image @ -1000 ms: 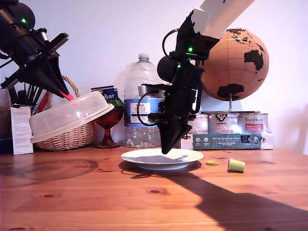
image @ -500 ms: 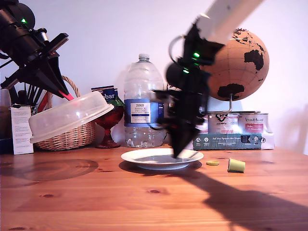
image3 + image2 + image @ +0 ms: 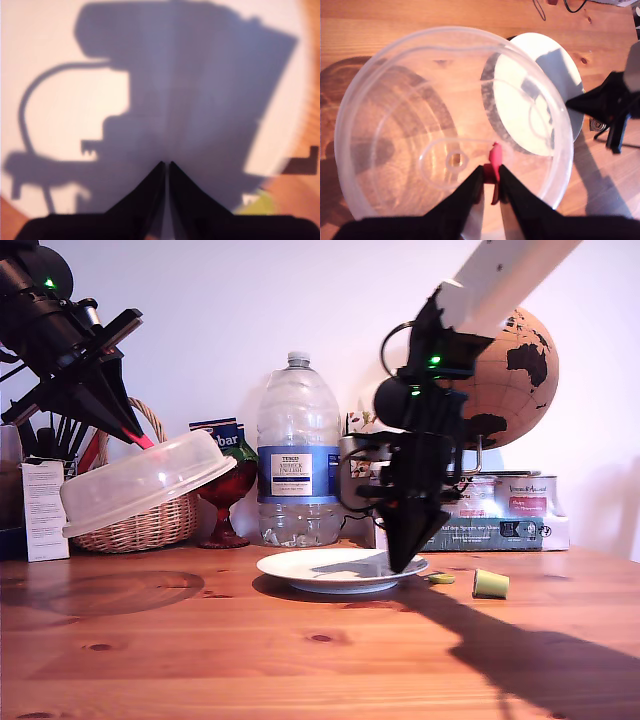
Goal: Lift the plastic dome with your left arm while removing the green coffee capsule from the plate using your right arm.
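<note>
The plastic dome [image 3: 145, 495] hangs tilted above the table at the exterior view's left. My first gripper [image 3: 140, 440] is shut on its red tab [image 3: 494, 160], and the dome [image 3: 410, 125] fills the first wrist view. The white plate [image 3: 340, 568] lies uncovered mid-table with nothing on it. My second gripper [image 3: 400, 562] points down at the plate's rim on the exterior view's right, its fingers [image 3: 166, 165] shut with nothing between them over the plate [image 3: 60, 125]. The green coffee capsule [image 3: 490, 584] sits on the table beyond that rim.
A small flat green disc [image 3: 440, 578] lies between plate and capsule. Behind stand a water bottle [image 3: 292, 460], a red glass [image 3: 228, 500], a wicker basket [image 3: 150, 525], a globe [image 3: 500, 380] and tins [image 3: 490, 502]. Bare wood [image 3: 200, 660] spreads in front.
My second gripper has swung from the plate's middle toward the exterior view's right, to the rim. The plate seems to have slid slightly the same way. The first arm and dome held still.
</note>
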Motion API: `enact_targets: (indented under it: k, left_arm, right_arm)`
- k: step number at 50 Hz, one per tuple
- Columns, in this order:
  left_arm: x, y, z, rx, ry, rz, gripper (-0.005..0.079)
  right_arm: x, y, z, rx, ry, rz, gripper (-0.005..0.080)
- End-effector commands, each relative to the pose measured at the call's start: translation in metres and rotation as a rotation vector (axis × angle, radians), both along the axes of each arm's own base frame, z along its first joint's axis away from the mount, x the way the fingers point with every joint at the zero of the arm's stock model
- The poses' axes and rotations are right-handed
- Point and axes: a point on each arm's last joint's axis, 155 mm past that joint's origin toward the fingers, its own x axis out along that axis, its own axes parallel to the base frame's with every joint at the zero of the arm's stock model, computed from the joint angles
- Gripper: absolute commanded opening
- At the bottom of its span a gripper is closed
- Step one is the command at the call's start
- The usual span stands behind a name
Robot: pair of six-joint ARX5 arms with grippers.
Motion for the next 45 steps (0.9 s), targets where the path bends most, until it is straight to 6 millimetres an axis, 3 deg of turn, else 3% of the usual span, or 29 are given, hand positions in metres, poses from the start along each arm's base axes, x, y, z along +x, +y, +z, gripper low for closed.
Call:
enact_targets:
  k: [1, 24, 45]
  left_arm:
    - [0.002, -0.004, 0.016, -0.005, -0.050, -0.013, -0.0022]
    - [0.003, -0.004, 0.016, -0.006, -0.051, -0.013, -0.0022]
    - [0.003, -0.004, 0.016, -0.006, -0.051, -0.013, -0.0022]
  right_arm:
    - [-0.016, 0.003, -0.036, -0.037, 0.087, 0.020, -0.0013]
    - [-0.053, 0.027, -0.038, -0.074, 0.162, 0.095, -0.0013]
    - [-0.079, 0.072, -0.037, -0.030, 0.175, 0.181, -0.0013]
